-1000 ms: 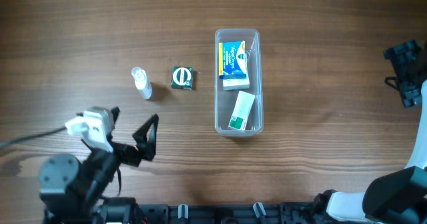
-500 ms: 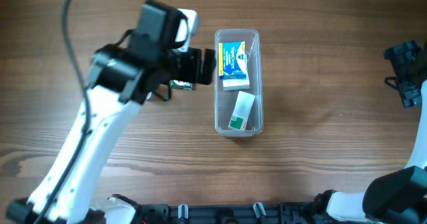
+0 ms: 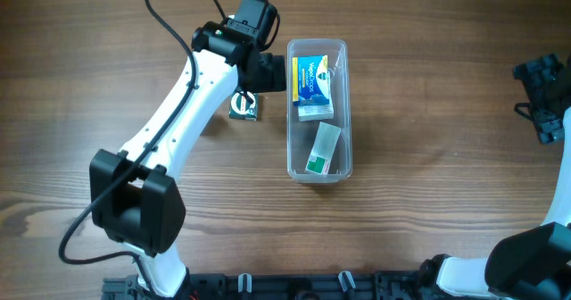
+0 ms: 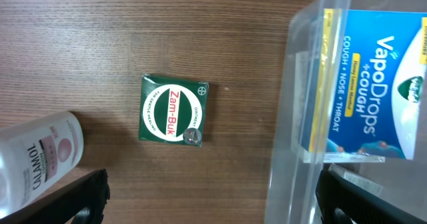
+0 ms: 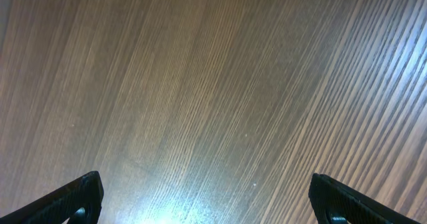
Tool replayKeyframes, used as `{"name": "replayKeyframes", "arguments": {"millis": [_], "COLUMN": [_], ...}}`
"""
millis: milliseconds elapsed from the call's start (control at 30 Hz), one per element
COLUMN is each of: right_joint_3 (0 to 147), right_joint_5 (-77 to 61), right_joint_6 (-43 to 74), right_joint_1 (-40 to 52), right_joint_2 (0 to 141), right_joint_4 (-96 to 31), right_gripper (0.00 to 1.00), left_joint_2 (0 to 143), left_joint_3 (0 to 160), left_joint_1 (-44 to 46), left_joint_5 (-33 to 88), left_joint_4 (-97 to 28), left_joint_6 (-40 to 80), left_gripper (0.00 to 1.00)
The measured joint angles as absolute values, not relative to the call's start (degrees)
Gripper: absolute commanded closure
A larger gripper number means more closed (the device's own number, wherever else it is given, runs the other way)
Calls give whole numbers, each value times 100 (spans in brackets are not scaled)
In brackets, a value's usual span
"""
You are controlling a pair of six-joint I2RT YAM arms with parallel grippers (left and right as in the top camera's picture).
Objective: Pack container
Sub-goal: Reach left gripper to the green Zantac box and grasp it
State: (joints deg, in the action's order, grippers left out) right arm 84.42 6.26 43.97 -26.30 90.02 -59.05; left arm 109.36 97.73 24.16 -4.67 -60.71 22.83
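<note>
The clear plastic container (image 3: pixel 319 168) stands in the middle of the table and holds a blue and yellow VapoDrops box (image 3: pixel 311 77) and a white and green box (image 3: pixel 323 148). Its wall (image 4: pixel 293 151) and the VapoDrops box (image 4: pixel 373 91) show in the left wrist view. A small green Zam-Buk box (image 3: pixel 244 106) lies on the wood left of it; it also shows in the left wrist view (image 4: pixel 173 109). My left gripper (image 3: pixel 266 72) is open and empty, hovering beside the container's left wall, its fingers (image 4: pixel 212 197) spread wide. My right gripper (image 3: pixel 538 99) is open and empty at the far right edge; its fingers (image 5: pixel 207 197) are over bare wood.
A small white bottle (image 4: pixel 37 159) lies left of the Zam-Buk box; in the overhead view my left arm hides it. The wooden table (image 3: pixel 446 184) spreads right of the container.
My left arm has swung from the front left of the table up to the container's left side, and now covers the white bottle. The right arm has not moved.
</note>
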Motion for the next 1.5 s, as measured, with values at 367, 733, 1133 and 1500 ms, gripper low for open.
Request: {"name": "replayKeyframes", "arguments": {"millis": [367,733,1133,1500], "right_joint_3": [8442,8442,8442,8442], "right_joint_5": [626,626,626,626], "right_joint_6": [4397,4397,4397,4397], "right_joint_1": [-2630,-2630,-2630,-2630], "right_joint_2": [9002,9002,9002,9002], "right_joint_4": [-5905,-5905,-5905,-5885], "right_gripper": [0,0,0,0], "left_joint_2": [11699,12387,12575,12890], "left_joint_3": [9773,9773,9773,9786], "left_joint_1": [1870,1874,1874,1874], "left_joint_5": [-49,-14,-62,-82], "left_joint_4": [-5977,-5813,-5795,-5752], "left_joint_6": [1935,1761,1356,1313], "left_gripper": [0,0,0,27]}}
